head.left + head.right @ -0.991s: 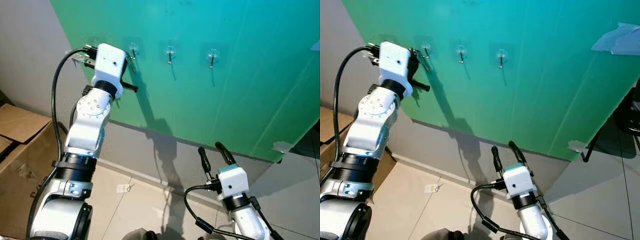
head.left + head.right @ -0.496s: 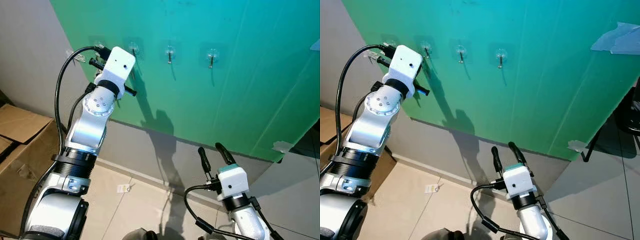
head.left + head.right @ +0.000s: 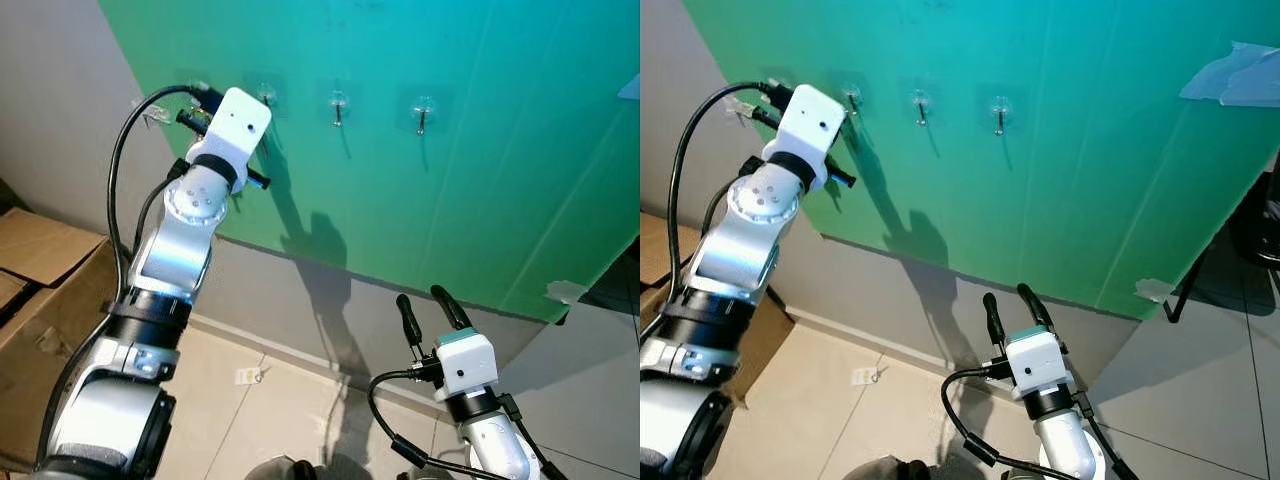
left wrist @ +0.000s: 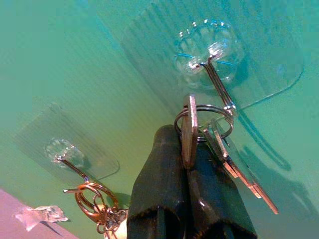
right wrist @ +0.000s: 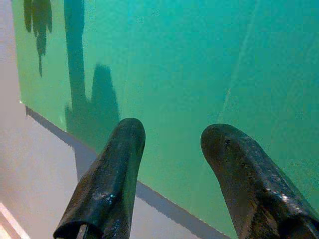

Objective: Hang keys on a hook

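The two head cameras are looking forward and down at the green board (image 3: 450, 180) from a little way back, both showing the same row of hooks (image 3: 339, 107). The left wrist camera is looking very closely at one hook (image 4: 212, 69). The right wrist camera is looking near the board's (image 5: 189, 64) bottom edge.

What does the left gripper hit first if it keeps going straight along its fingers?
Most likely the clear adhesive hook on the green board. The left gripper, jaws shut on the keys, points right at it, with the key ring at the hook's wire. The remaining gap is unclear.
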Controlling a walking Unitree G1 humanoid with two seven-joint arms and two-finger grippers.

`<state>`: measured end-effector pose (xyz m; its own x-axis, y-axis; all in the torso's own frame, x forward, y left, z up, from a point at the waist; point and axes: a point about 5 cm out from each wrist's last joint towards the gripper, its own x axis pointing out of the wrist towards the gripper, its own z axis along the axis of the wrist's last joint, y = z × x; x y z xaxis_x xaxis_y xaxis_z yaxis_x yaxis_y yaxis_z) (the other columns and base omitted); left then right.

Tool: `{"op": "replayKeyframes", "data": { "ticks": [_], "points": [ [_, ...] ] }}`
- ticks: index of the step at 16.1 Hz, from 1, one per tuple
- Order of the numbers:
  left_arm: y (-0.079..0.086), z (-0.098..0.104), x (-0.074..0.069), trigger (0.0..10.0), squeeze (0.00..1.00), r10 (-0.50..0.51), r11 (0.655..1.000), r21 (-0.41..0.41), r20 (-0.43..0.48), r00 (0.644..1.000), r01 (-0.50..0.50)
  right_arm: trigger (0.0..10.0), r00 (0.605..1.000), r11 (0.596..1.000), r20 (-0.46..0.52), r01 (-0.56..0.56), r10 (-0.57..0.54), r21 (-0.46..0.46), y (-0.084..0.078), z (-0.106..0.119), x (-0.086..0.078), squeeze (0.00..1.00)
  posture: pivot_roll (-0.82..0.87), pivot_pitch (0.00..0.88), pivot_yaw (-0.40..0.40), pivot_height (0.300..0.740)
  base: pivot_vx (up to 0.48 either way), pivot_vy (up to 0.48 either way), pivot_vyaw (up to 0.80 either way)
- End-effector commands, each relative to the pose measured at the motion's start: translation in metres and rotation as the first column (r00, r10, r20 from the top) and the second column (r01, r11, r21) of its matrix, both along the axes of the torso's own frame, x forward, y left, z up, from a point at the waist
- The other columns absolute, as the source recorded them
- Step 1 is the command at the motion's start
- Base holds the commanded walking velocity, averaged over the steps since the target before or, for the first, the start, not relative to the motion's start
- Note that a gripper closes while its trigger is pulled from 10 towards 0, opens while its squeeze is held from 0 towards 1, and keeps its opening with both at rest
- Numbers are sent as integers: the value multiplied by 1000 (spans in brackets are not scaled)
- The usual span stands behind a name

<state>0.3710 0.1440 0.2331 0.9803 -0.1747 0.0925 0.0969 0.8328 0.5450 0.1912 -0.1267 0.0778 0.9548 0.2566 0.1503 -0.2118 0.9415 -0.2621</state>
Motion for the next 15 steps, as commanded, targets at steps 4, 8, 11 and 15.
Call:
{"op": "replayKeyframes", "data": {
  "ticks": [4,8,11,15],
  "points": [
    [2,16,13,10000,0,22,997,76,1,1000,-22,10000,1000,1000,1,-7,7,12,4,3,-1,0,-217,61,145,736,0,0,0],
    [-2,13,21,10000,0,0,990,138,-43,999,6,10000,1000,1000,-2,-3,3,17,5,3,-1,0,-219,64,151,736,0,0,0],
    [-5,2,27,10000,0,-9,972,230,-127,992,38,10000,1000,1000,-4,-5,5,19,6,3,-1,0,-218,64,149,736,0,0,0],
    [-11,-6,32,10000,0,-48,945,311,-175,983,102,10000,1000,1000,-7,-9,9,20,7,2,-1,0,-216,64,148,736,0,0,0]
  ]
}}
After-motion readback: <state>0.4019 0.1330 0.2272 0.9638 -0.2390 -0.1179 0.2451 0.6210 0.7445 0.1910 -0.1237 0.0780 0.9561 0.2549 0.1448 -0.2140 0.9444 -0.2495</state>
